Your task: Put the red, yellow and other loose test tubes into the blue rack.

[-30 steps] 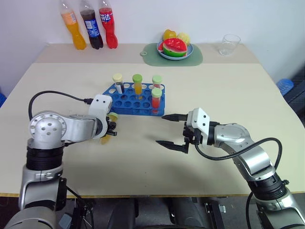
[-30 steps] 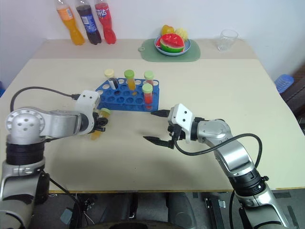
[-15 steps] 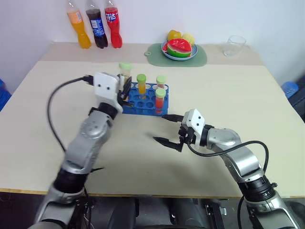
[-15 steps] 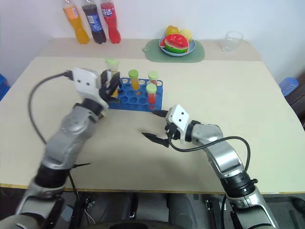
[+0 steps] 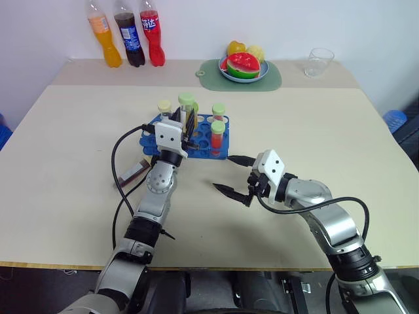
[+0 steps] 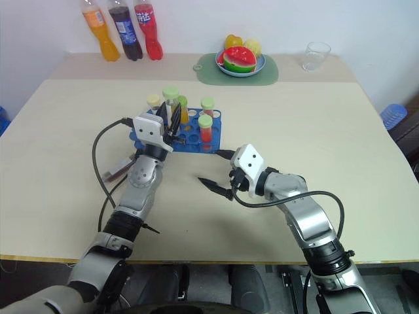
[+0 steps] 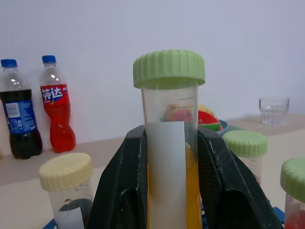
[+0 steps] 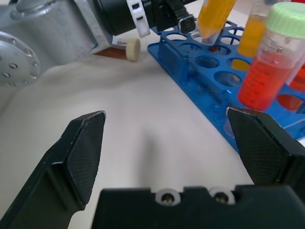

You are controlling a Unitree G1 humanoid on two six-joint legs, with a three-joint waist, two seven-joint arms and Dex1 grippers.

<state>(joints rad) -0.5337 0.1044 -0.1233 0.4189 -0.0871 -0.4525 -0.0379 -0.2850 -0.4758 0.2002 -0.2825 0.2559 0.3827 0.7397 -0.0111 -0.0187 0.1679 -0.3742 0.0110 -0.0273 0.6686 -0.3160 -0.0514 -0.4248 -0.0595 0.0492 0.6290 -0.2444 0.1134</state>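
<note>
Two grippers over a beige table (image 5: 78, 131). Left gripper (image 5: 186, 124), just left of frame centre in the left eye view, clamped on a green-capped test tube of yellow-orange liquid (image 5: 188, 112), upright, above the near-left part of the blue rack (image 5: 219, 149); tip just over the rack's holes in the right wrist view, though hard to say whether already entering one. Same tube (image 7: 169, 143) pinched between both black fingers (image 7: 126, 186) in the left wrist view.

Right gripper (image 5: 234, 175), right of centre and lower, spread wide and empty, fingertips toward the rack's near edge but apart from it.

Four capped tubes standing in the rack: a cream-capped dark one (image 5: 164, 108) at its upper left, an orange tube mostly hidden behind the held one, and two green-capped red ones (image 5: 217, 131) at its right end.

One loose cream-capped brown tube (image 5: 133, 173) lying on the table, left of the left arm, its capped end close to the rack's near-left corner.

Three soda bottles (image 5: 124, 40) at upper left; plate of fruit (image 5: 243, 65) and empty glass (image 5: 319, 61) along the top.
</note>
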